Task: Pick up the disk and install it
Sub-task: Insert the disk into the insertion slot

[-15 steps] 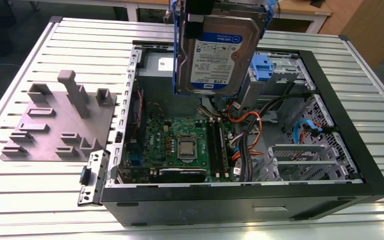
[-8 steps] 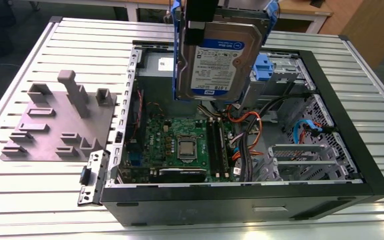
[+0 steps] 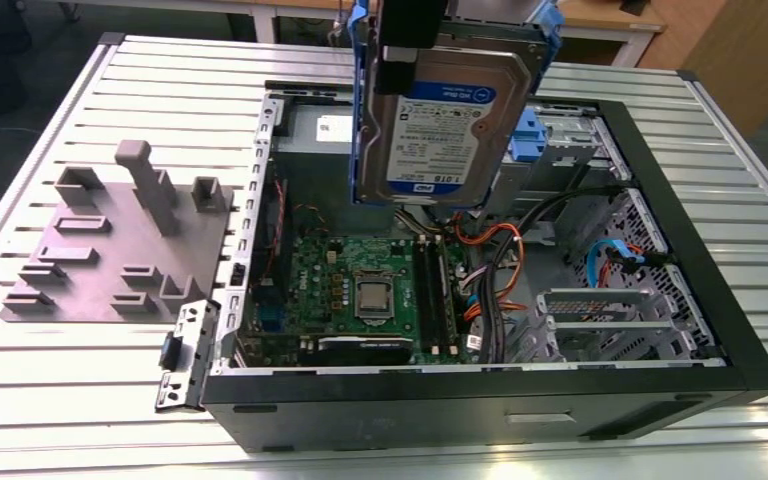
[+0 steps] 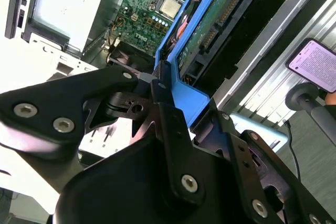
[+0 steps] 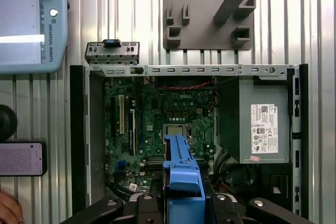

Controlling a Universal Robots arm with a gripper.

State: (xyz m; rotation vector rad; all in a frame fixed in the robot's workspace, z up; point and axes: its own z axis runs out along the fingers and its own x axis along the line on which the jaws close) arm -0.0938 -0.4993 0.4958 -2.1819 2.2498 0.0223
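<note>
The disk [image 3: 444, 120] hangs upright in the air above the open computer case [image 3: 491, 385], its white-and-blue label facing the exterior camera and a blue carrier frame along its edges. My gripper [image 3: 411, 45] is shut on its top edge. In the second wrist view the black fingers [image 4: 163, 93] clamp the blue frame, and the disk [image 4: 210, 22] shows its green circuit-board side. In the first wrist view the blue edge of the disk [image 5: 181, 166] sticks out from my gripper [image 5: 181, 200] over the motherboard [image 5: 157, 108].
Inside the case are a grey power supply [image 5: 262, 124], cables [image 3: 504, 250] and a metal drive cage [image 3: 578, 140] with a blue latch [image 3: 531, 135]. A grey fixture plate [image 3: 117, 240] lies beside the case. A teach pendant [image 5: 31, 19], a phone [image 5: 21, 158] and a hand [image 5: 8, 208] are nearby.
</note>
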